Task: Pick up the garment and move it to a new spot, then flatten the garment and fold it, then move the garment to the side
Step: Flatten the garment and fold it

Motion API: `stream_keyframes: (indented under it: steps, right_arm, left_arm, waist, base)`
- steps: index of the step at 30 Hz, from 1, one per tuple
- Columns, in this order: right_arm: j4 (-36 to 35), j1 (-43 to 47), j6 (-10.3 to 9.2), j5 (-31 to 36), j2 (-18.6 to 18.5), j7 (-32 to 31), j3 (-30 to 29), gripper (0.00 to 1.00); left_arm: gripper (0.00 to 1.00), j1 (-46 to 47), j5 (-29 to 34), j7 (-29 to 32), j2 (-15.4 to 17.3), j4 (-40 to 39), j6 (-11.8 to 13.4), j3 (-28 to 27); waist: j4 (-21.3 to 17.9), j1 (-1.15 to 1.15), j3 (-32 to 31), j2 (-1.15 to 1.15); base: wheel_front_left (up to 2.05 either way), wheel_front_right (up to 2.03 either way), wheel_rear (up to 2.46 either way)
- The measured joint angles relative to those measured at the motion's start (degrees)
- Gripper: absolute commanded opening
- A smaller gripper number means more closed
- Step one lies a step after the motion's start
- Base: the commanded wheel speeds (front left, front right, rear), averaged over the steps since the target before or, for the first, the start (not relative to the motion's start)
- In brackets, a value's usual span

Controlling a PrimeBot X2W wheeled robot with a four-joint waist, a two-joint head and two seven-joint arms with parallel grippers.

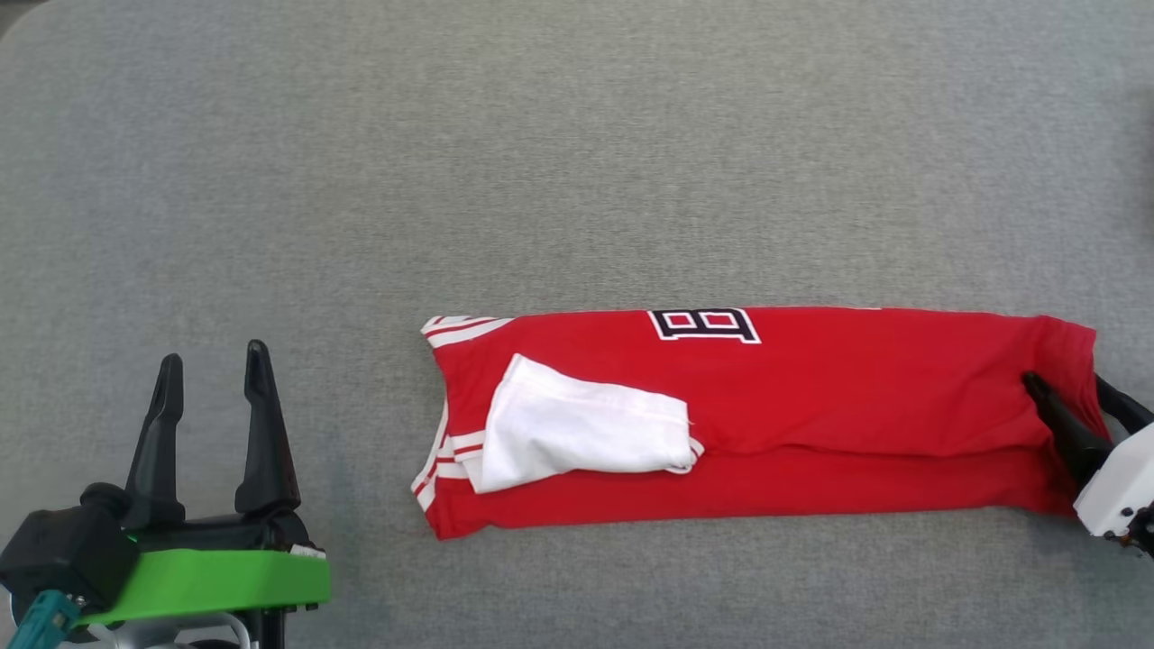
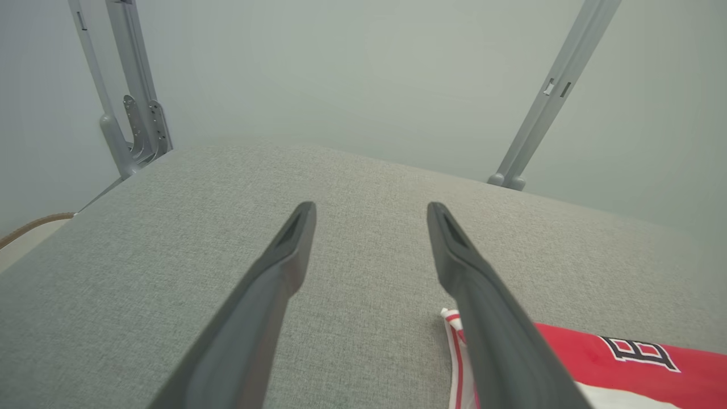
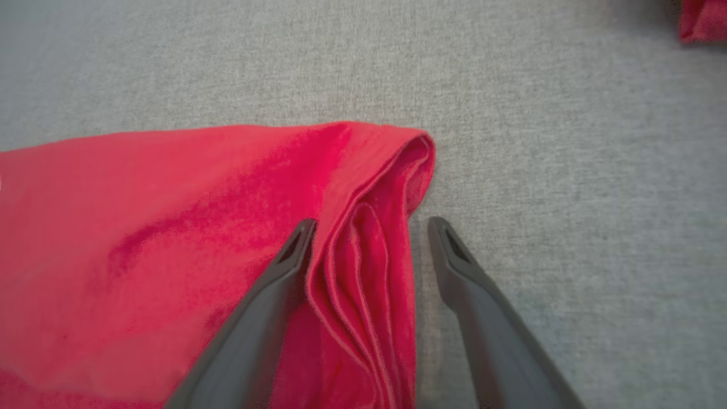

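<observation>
The garment point(image 1: 811, 406) is a red jersey folded into a long strip across the grey table, with a white sleeve point(image 1: 586, 424) lying on its left half and a black-and-white mark point(image 1: 703, 324) at its far edge. My left gripper point(image 1: 214, 354) stands open at the lower left, well clear of the cloth; in the left wrist view this gripper point(image 2: 370, 207) has bare table between its fingers and the garment point(image 2: 625, 375) at the lower right. My right gripper point(image 1: 1066, 381) is open at the strip's right end. There this gripper point(image 3: 372, 222) straddles the layered edge of the garment point(image 3: 170, 227).
The grey fabric tabletop point(image 1: 541, 135) stretches wide behind and to the left of the garment. Two grey metal frame posts point(image 2: 136, 102) point(image 2: 551, 96) rise past the table's far edge. A small red patch of cloth point(image 3: 704, 20) shows at the top right corner.
</observation>
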State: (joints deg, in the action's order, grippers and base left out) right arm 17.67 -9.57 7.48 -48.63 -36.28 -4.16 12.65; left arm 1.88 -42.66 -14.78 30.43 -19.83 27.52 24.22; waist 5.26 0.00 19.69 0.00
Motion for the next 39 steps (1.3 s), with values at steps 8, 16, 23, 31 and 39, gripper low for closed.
stream_keyframes:
  steps: [8,16,23,31,39]
  right_arm:
    - [-2.2,0.0,-0.36,-7.9,-2.0,-8.4,-0.1,0.0]
    - [-3.7,0.5,0.05,-14.8,-8.6,-14.0,-9.2,0.0]
    - [-0.6,3.9,0.0,-17.9,-14.3,-18.6,-24.8,0.0]
    - [-22.7,4.6,0.0,-20.5,-6.9,-26.3,-18.2,0.0]
    - [-25.3,1.3,-0.03,-2.9,14.0,-21.1,-4.1,0.0]
  left_arm:
    - [1.0,-3.1,4.4,-0.1,-6.1,1.9,-4.6,-4.1]
    - [1.0,-4.3,5.4,-0.1,-7.6,3.5,-8.3,-6.0]
    - [1.0,-4.9,6.0,-0.1,-8.1,4.4,-9.9,-5.9]
    - [1.0,-7.3,7.3,-0.2,-8.9,4.8,-10.0,-8.6]
    - [1.0,-7.6,8.0,-0.2,-9.4,4.6,-10.1,-8.5]
  waist:
    - [3.2,0.0,-0.3,0.0]
    - [1.6,0.0,-1.9,0.0]
    - [0.8,0.0,-3.8,0.0]
    - [-0.1,0.0,-6.0,0.0]
    - [-1.1,0.0,-8.0,0.0]
  base:
    - [0.0,0.0,0.0]
    - [0.0,0.0,0.0]
    - [0.0,0.0,0.0]
    - [0.0,0.0,0.0]
    - [0.0,0.0,0.0]
